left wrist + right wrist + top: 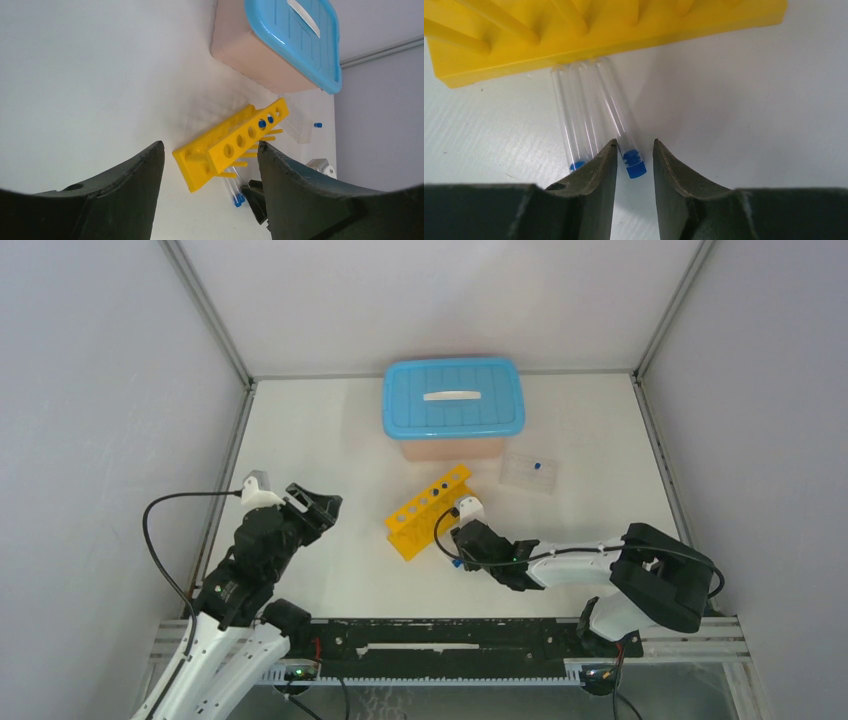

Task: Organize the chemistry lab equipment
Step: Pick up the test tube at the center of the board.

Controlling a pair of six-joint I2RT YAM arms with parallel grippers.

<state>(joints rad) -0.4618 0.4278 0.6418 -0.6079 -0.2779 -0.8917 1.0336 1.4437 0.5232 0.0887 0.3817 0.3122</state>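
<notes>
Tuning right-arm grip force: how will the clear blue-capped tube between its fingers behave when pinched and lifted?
Likely slippery: the clear blue-capped tube has a smooth, glossy round wall. Apt to roll if nudged: it lies flat beside similar tubes, by the yellow plastic rack. Looks thin and empty, so probably light; pinched at its cap end, it may tilt.

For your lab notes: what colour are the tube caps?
The caps are blue; right wrist view.

One rack [428,510], one tray [527,472], one bin [453,400]
</notes>
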